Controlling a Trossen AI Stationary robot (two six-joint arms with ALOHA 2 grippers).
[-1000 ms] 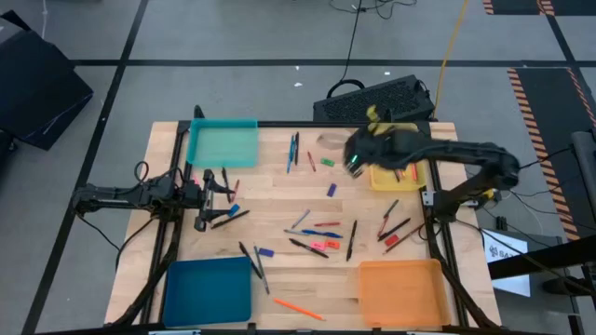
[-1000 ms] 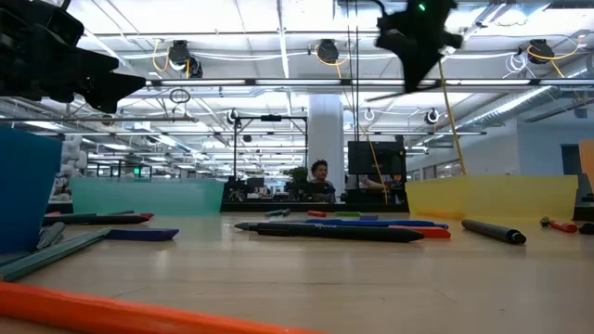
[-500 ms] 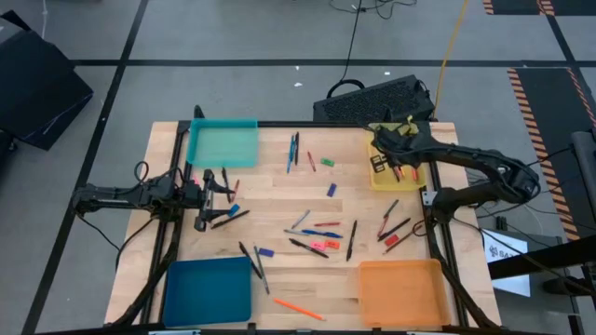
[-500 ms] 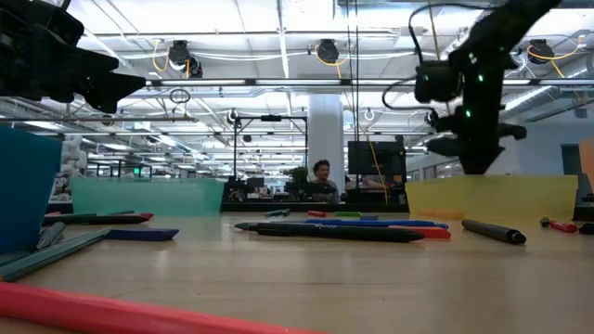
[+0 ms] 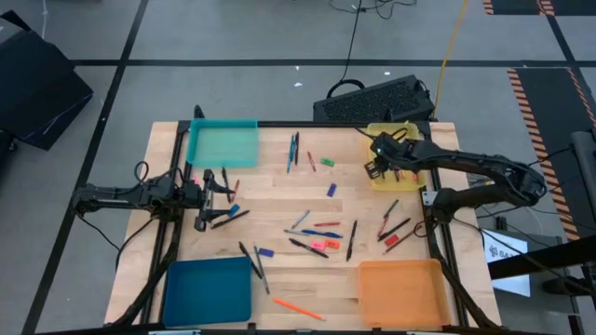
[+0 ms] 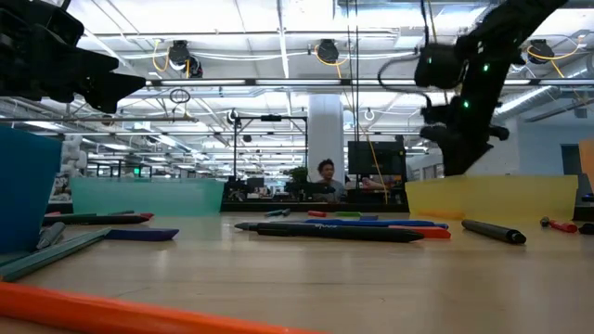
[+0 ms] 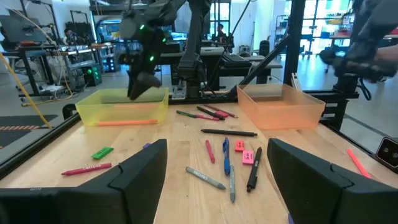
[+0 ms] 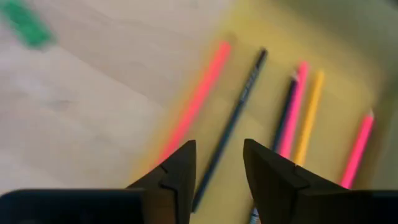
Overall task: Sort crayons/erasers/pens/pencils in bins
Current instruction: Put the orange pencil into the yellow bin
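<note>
Right tool hangs open and empty over the yellow bin. Pencils inside are light, stiff, slippery; grip mid-shaft. Left tool waits open.

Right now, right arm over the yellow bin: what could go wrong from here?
1. The right gripper hangs open and empty low at the yellow bin edge; a sideways move may clip the wall and shift the bin.
2. Pencils lie packed close inside, so the next drop may bounce out.
3. The left gripper waits open near loose pens and could nudge them.
</note>
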